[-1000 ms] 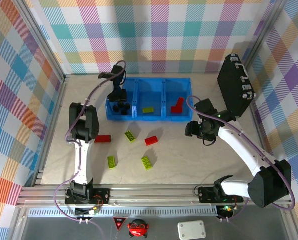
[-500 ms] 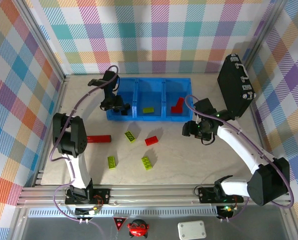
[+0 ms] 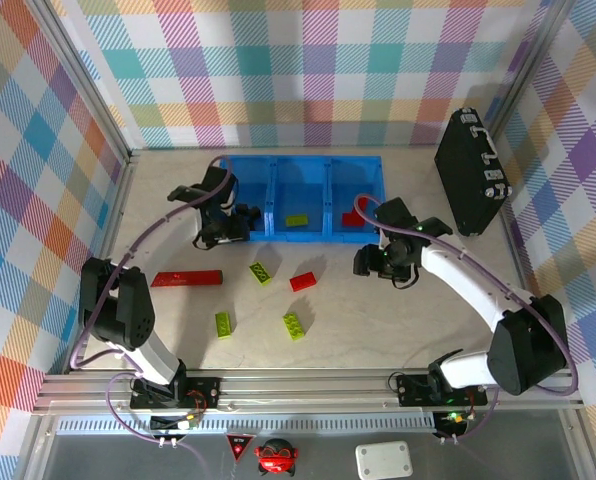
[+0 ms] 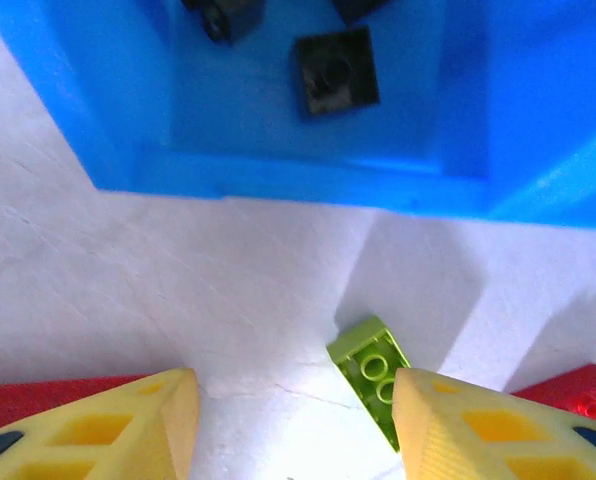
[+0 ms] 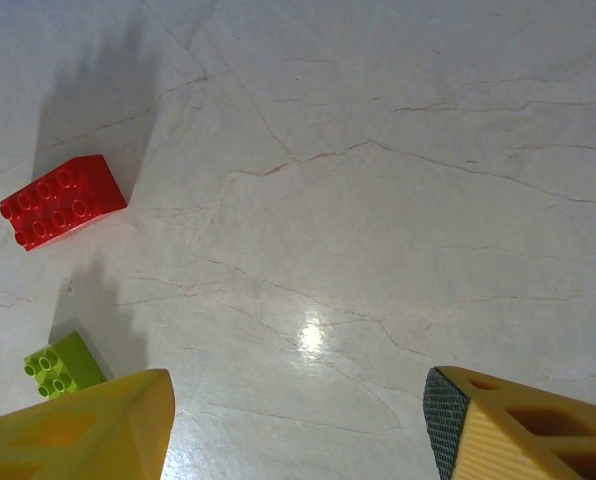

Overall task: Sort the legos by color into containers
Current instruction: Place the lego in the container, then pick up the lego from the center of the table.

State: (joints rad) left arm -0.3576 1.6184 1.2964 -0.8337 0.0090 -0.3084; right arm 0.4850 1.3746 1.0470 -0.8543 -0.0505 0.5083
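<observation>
Top external view shows us mid-sort: black bricks (image 4: 336,72) lie in the left bin of the blue tray (image 3: 298,160), with a binned green brick (image 3: 297,220) in the middle one. Loose green bricks (image 3: 295,325) and a red brick (image 3: 302,282) lie at frame centre. Our left gripper (image 4: 293,390) hangs just below the tray's near wall, fingers spread and empty, short of the nearest green brick (image 4: 370,365). Our right gripper (image 5: 298,385), also spread and empty, sees the red brick at upper left. Next, we judge, each must descend and straddle its brick.
</observation>
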